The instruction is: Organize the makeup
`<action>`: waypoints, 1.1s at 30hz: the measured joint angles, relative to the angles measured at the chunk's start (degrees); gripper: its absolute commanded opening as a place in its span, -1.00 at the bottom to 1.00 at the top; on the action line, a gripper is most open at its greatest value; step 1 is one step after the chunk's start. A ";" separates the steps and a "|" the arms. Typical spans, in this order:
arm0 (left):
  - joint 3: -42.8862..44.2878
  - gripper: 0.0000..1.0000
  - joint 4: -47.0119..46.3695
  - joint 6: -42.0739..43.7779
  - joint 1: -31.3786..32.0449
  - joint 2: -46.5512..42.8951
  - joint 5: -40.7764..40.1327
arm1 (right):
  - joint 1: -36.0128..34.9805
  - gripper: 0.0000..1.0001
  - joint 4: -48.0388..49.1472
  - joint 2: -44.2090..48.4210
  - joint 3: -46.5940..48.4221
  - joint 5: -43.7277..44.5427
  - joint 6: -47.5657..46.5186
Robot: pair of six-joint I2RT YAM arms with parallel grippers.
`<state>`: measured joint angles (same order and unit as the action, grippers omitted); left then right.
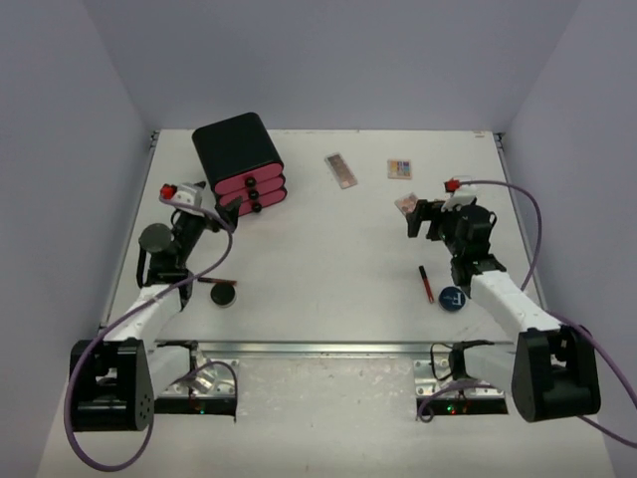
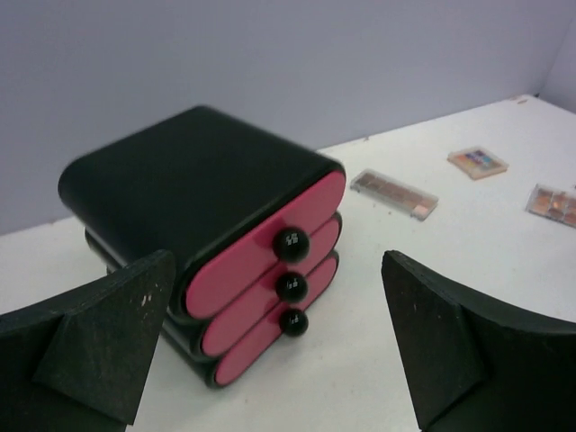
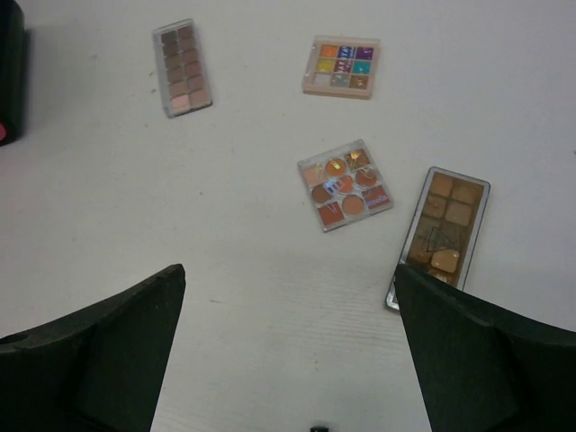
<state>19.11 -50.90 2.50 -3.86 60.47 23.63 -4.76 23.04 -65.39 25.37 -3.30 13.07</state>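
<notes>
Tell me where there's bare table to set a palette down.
Mid-table is widest: bordered by the black chest with pink drawers, the long tan palette, the thin red stick and the round dark compact. Crowded at far right, around the square multicolour palette.

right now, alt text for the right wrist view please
Four palettes lie flat on the white table beyond the open right gripper: a long pink-brown palette, a multicolour palette, an orange round-pan palette, and a long tan palette.
</notes>
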 measured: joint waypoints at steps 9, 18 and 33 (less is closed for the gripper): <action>29.26 0.92 34.35 0.20 -0.24 2.85 4.17 | -20.37 0.30 -14.49 -6.37 22.50 1.94 2.03; 57.74 0.86 45.74 1.14 -0.24 25.51 -6.53 | -33.78 0.35 -16.23 -33.55 48.34 8.63 7.41; 61.27 0.86 49.65 1.95 -0.31 42.82 -15.21 | -44.58 0.08 -18.57 -61.36 77.85 18.50 4.74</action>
<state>80.38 -1.25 4.45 -4.16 103.28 8.42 -49.34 4.47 -126.75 103.22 15.21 17.81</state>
